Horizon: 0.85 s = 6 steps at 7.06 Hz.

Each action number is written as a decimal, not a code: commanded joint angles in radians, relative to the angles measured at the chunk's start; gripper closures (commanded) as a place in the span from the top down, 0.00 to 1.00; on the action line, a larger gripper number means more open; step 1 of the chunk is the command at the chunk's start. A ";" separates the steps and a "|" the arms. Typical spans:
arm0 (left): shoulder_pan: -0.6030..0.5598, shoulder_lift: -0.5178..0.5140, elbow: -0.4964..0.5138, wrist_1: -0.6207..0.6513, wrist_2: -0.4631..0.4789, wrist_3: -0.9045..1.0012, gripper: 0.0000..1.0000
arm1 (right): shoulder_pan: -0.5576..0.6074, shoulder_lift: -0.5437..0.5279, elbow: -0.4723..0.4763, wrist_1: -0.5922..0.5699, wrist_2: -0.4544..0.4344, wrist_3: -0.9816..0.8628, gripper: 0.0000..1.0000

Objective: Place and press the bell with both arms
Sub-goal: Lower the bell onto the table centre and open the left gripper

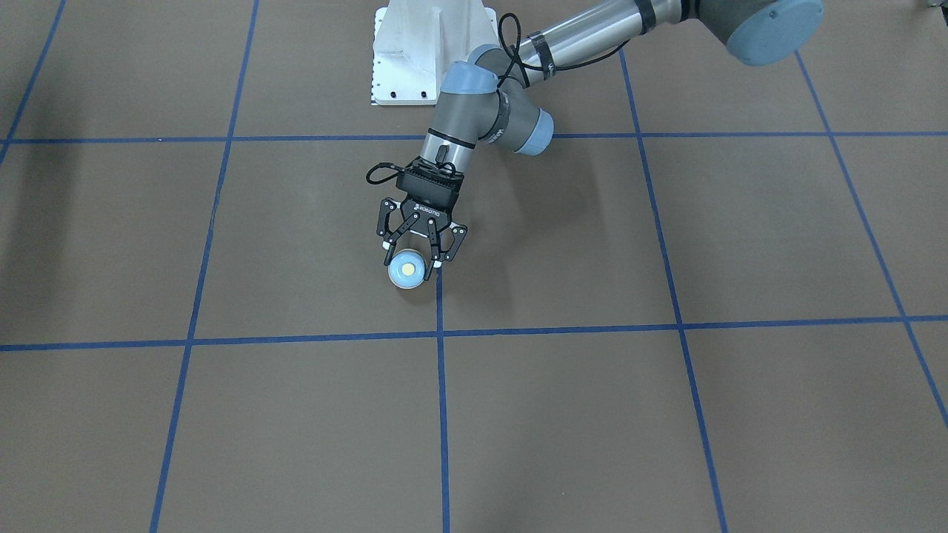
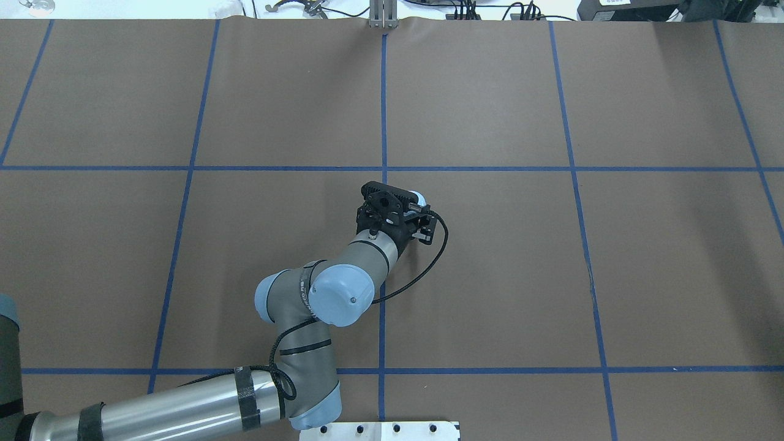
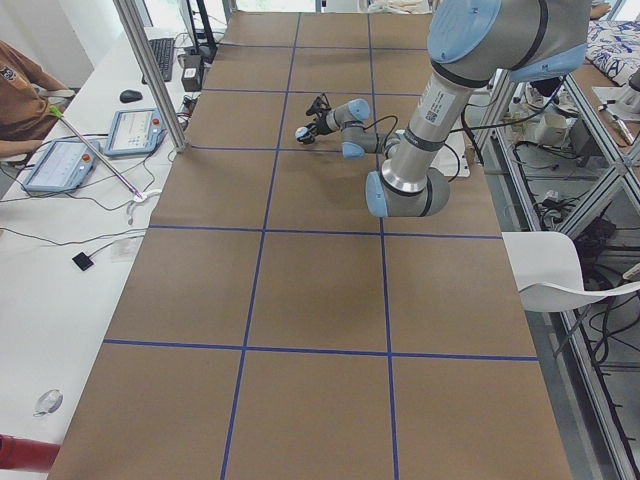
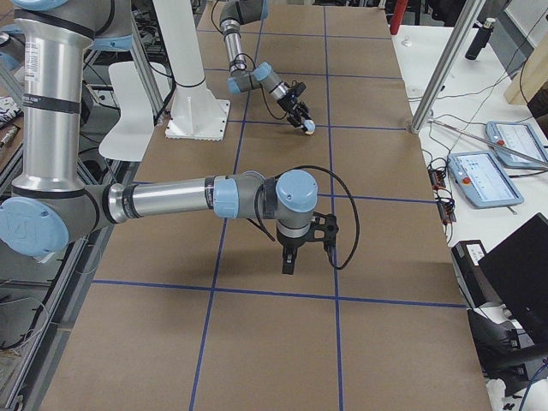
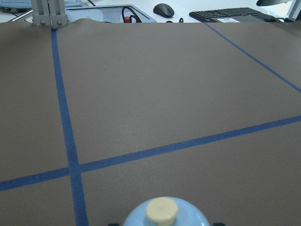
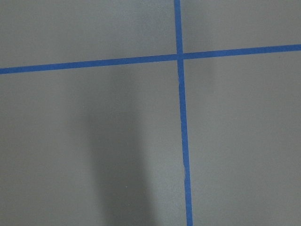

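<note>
The light-blue bell (image 1: 406, 272) with its cream button stands at the table's middle, just beside a blue tape line. My left gripper (image 1: 412, 260) reaches down over it with a finger on each side and is shut on the bell. The left wrist view shows the bell's top (image 5: 162, 214) at the bottom edge. In the overhead view only a blue sliver of the bell (image 2: 418, 197) shows past the gripper. My right gripper (image 4: 289, 265) points down at the table far from the bell (image 4: 308, 128). It is open.
The brown table (image 1: 666, 414) is marked with a grid of blue tape lines (image 1: 441, 414). The white pedestal base (image 1: 422, 52) stands behind the left arm. Operator tables with tablets (image 4: 484, 180) and a post (image 4: 432, 81) line the far side.
</note>
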 commanded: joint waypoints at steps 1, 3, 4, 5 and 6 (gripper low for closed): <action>-0.001 0.001 -0.004 0.000 0.000 -0.014 1.00 | 0.000 0.007 0.003 0.008 0.007 0.000 1.00; -0.001 0.000 -0.010 -0.002 -0.002 -0.026 1.00 | 0.000 0.009 0.004 0.011 0.005 0.000 1.00; -0.006 -0.006 -0.051 0.013 -0.003 -0.028 1.00 | 0.000 0.013 0.007 0.011 0.008 0.002 1.00; -0.027 -0.005 -0.071 0.020 -0.009 -0.026 1.00 | 0.000 0.020 0.011 0.011 0.029 0.004 1.00; -0.062 -0.006 -0.073 0.029 -0.058 -0.025 1.00 | -0.005 0.048 0.009 0.011 0.057 0.031 1.00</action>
